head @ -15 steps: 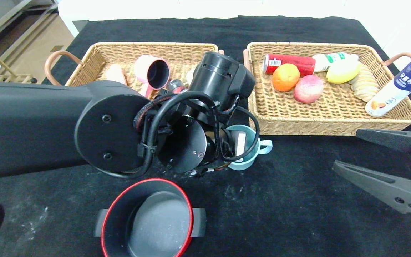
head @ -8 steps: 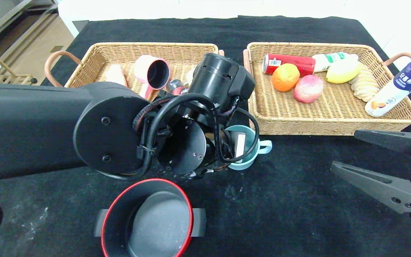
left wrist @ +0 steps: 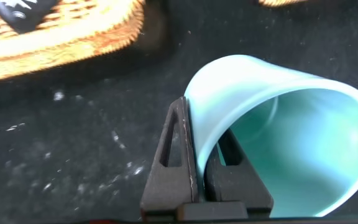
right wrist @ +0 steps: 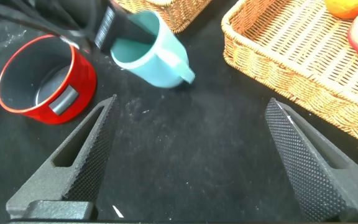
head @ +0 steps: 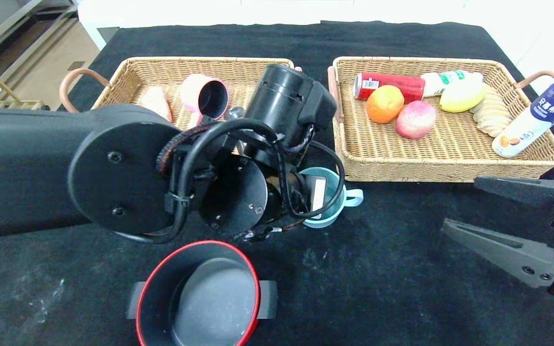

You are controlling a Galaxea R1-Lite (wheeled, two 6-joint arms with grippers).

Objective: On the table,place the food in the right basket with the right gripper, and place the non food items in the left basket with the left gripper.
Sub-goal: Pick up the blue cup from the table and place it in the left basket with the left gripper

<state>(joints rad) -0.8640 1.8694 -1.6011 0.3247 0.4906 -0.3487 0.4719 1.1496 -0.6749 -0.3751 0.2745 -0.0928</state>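
A light blue cup [head: 329, 204] with a handle sits in front of the gap between the two baskets, tilted, mouth open [left wrist: 291, 134]. My left gripper [left wrist: 199, 121] is shut on the cup's rim, one finger outside the wall and one inside. My left arm [head: 161, 178] hides that grip in the head view. The left basket [head: 185, 61] holds a pink cup [head: 207, 98] and a pale item [head: 157, 101]. The right basket [head: 426, 60] holds a red can [head: 392, 84], an orange [head: 384, 103], a peach [head: 415, 119] and a lemon [head: 462, 96]. My right gripper [head: 462, 204] hangs open over bare cloth [right wrist: 191, 106].
A red pot with a dark inside [head: 200, 298] stands at the table's front, close under my left arm. A blue-capped white bottle [head: 532, 115] leans on the right basket's far right corner. Sliced bread [head: 491, 115] and a small bottle [head: 447, 79] also lie there.
My left arm has swung a little to the left, and the blue cup has shifted slightly left with it. My right gripper has drifted slightly lower and stays open.
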